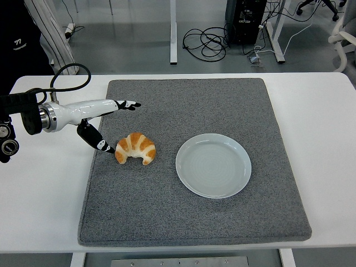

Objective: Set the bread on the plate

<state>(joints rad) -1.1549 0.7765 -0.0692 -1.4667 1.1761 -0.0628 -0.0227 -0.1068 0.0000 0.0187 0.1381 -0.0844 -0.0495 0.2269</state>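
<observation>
In the head view, a croissant [136,148] is lying on the left part of a grey mat [222,105] that is covering most of the white table [44,194]. A pale, empty plate [213,165] is sitting on the same mat, just to the right of the croissant and apart from it.

The left hand [103,122] is being held over the mat's left edge, with the fingers spread wide and nothing being grasped. The long fingers [127,104] are pointing out above the croissant, while the thumb [100,143] is reaching down to the pastry's left end; whether it is touching cannot be told. The right hand is not being shown.

As far as can be judged, the task is only being begun: the croissant is not yet being gripped or lifted, and nothing is being carried to the plate. The closing of the hand, the lift, the carry rightward and the release onto the plate are all being left to do.
</observation>
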